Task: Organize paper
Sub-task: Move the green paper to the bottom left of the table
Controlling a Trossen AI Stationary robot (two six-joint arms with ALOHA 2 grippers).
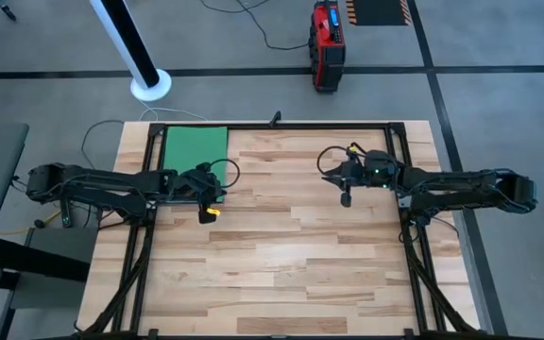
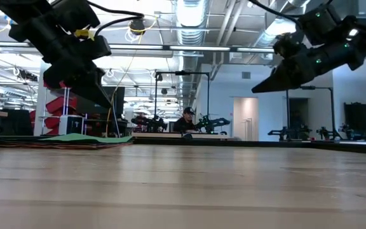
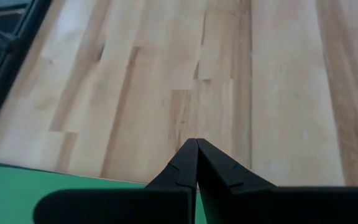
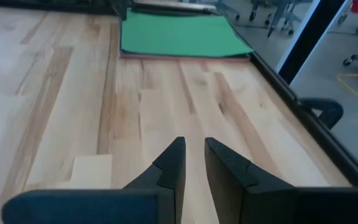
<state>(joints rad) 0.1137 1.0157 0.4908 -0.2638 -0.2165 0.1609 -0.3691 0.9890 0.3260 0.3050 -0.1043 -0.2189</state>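
The paper is a stack [image 1: 195, 148] with a green sheet on top, lying flat at the table's far left corner. Edges of other colours show under the green sheet [image 4: 179, 34], and the stack shows low and thin in the low view [image 2: 62, 138]. My left gripper [image 1: 223, 181] [image 3: 196, 144] is shut and empty; it hangs above the stack's near right corner, clear of it in the low view [image 2: 110, 100]. My right gripper [image 1: 327, 176] [image 4: 193, 144] hovers over bare wood right of the table's middle, pointing toward the stack, its fingers a small gap apart and empty.
A black frame rail [image 1: 310, 126] runs along the table's far edge and down both sides. Bare wooden tabletop [image 1: 281, 255] spreads between the arms and toward the near edge. A red box [image 1: 326, 42] stands on the floor beyond the table.
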